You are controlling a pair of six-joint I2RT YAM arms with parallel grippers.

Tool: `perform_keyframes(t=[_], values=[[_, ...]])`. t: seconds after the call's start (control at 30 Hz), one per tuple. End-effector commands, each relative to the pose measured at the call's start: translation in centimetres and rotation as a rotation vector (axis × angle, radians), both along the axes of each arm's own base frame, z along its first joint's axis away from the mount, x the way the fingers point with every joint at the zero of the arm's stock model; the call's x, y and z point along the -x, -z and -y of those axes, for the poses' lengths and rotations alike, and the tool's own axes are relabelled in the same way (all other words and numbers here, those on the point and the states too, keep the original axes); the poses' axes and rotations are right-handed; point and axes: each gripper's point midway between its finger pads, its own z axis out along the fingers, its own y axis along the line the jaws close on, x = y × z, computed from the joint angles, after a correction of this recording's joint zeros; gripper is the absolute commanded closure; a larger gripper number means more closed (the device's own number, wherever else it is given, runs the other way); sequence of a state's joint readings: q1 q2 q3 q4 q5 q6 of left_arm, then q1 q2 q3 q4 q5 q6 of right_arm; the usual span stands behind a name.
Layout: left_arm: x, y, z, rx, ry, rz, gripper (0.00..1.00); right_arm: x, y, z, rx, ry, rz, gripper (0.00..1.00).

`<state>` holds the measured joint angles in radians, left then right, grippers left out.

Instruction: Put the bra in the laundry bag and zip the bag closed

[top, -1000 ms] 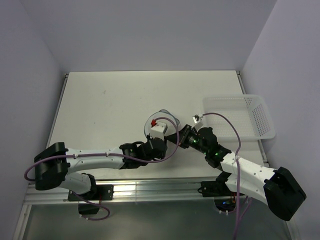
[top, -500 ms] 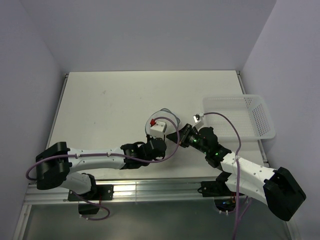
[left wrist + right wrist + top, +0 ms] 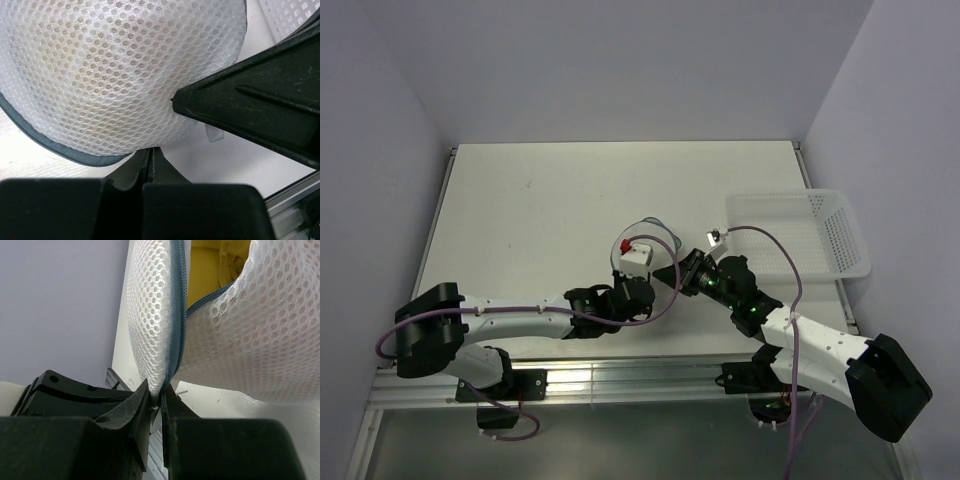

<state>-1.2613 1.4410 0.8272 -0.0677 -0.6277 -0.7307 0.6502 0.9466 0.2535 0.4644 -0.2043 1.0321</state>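
Note:
The laundry bag [image 3: 125,75], a domed pouch of white mesh with a grey-blue zip rim, fills the left wrist view. In the top view only an arc of the laundry bag [image 3: 655,225] shows past the left wrist camera. My left gripper [image 3: 150,152] is shut at the bag's lower rim, its tips tucked under the mesh beside the zip. My right gripper [image 3: 160,395] is shut on the bag's zip edge from the other side. The yellow bra [image 3: 207,270] shows inside through a gap in the zip.
A white plastic lattice basket [image 3: 847,240] stands at the table's right edge, just behind the right arm. Both arms meet near the table's front middle. The metal rail [image 3: 620,380] runs along the near edge.
The left gripper's jaws have closed at the bag's lower rim. The left wrist shifted slightly. The right arm and the bag have stayed put.

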Motion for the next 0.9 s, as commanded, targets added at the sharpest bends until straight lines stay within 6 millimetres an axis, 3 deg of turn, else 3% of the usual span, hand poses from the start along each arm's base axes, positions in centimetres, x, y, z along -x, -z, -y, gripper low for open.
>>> perform_keyframes(t=[0.0, 0.37, 0.73, 0.87], values=[[-0.9, -2.1, -0.5, 0.049, -0.068, 0.039, 1.0, 0.1, -0.4, 0.1, -0.011, -0.021, 0.036, 1.0], [-0.5, -1.3, -4.5, 0.036, -0.138, 0.02, 1.0, -0.4, -0.6, 1.2, -0.008, -0.037, 0.058, 1.0], [-3.1, -2.3, -10.0, 0.073, -0.283, 0.048, 1.0, -1.0, -0.7, 2.0, 0.09, -0.125, 0.089, 1.0], [-3.6, -2.6, -10.6, 0.109, -0.287, 0.042, 1.0, -1.3, -0.6, 2.4, 0.106, -0.13, 0.088, 1.0]])
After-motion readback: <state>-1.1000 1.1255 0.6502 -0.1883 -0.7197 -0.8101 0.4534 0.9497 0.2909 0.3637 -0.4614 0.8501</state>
